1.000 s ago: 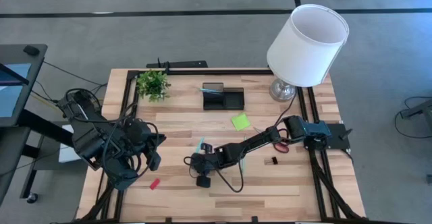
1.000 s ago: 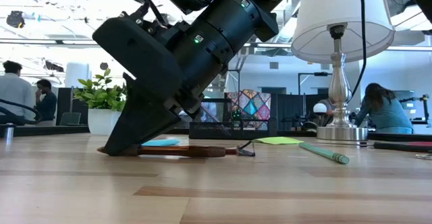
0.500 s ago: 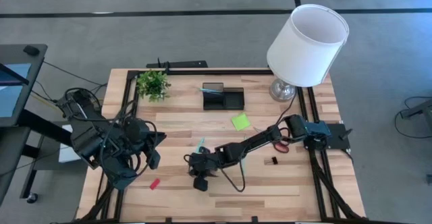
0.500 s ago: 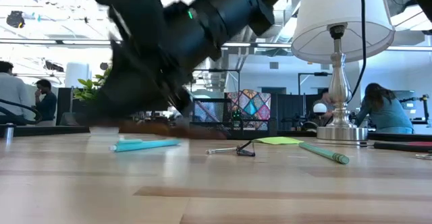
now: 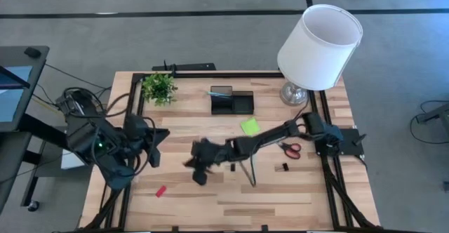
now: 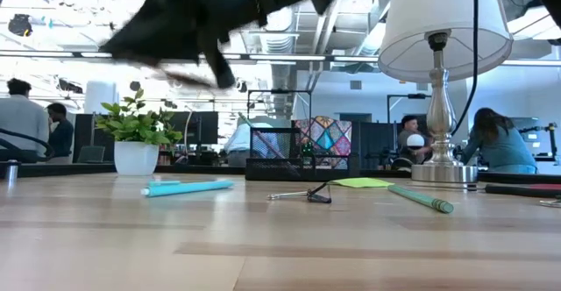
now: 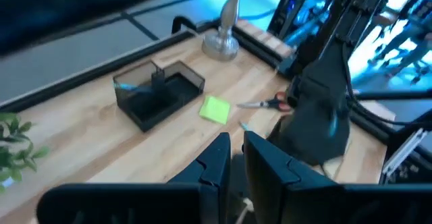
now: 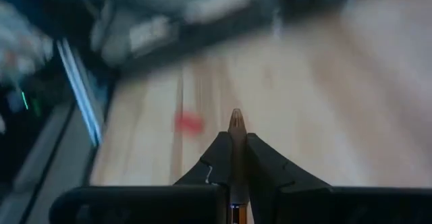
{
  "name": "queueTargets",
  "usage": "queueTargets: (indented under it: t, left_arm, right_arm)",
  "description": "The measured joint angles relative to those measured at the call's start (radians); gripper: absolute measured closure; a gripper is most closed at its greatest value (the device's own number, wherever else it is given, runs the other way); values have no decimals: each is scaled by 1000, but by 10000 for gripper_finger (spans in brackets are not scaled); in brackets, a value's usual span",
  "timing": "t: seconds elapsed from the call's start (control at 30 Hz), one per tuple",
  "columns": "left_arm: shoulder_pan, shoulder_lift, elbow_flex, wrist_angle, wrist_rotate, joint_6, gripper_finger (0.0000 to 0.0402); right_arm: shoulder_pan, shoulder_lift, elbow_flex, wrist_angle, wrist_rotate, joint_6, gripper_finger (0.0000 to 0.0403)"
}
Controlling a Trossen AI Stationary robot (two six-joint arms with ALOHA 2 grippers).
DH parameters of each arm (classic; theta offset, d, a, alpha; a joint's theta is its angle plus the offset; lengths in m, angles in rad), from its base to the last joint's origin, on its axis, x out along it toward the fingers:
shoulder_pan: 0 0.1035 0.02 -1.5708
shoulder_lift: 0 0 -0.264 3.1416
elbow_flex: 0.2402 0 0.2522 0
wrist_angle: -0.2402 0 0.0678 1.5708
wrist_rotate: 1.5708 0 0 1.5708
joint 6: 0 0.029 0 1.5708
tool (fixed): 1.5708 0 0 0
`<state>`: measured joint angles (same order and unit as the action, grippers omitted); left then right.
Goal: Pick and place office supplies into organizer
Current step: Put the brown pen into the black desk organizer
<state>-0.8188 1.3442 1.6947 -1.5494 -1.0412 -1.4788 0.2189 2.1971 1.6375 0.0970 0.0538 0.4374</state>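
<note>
Carry phase of a pick-and-place cycle. The right claw (image 5: 198, 164), raised above the middle of the table (image 5: 280, 198), has its fingers closed on a brown pen (image 8: 235, 126), whose tip juts out between them in the right wrist view. The black organizer (image 5: 232, 100) stands at the far edge of the table, between the potted plant (image 5: 159, 87) and the lamp (image 5: 317, 47), well apart from the claw. The left claw (image 7: 233, 158) waits over the table's left side, fingers a narrow gap apart and empty. Loose items remain: a teal pen (image 6: 188, 187), a lime-green sticky-note pad (image 5: 249, 126), red-handled scissors (image 5: 290, 148) and a red eraser (image 5: 160, 190). The next move probably calls for swinging the brown pen to the taller pen compartment, tipping it upright, then releasing.
</note>
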Motion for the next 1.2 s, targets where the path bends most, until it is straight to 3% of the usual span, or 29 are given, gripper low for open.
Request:
queueTargets:
  t: [0.37,0.6,0.83,1.03,1.2]
  left_arm:
    - [0,-81,0,120,-146,221,365]
    - [0,-111,0,185,-280,365,365]
    - [0,-118,0,245,-430,487,365]
    - [0,-117,0,308,-410,592,365]
    - [0,-117,0,314,-377,621,365]
  right_arm:
    - [-173,-264,4,11,141,-137,386]
    - [-262,-349,4,74,273,-271,386]
    - [-331,-253,5,255,288,-393,386]
    - [-397,-141,1,367,298,-368,386]
    - [-434,-90,3,405,416,-360,386]
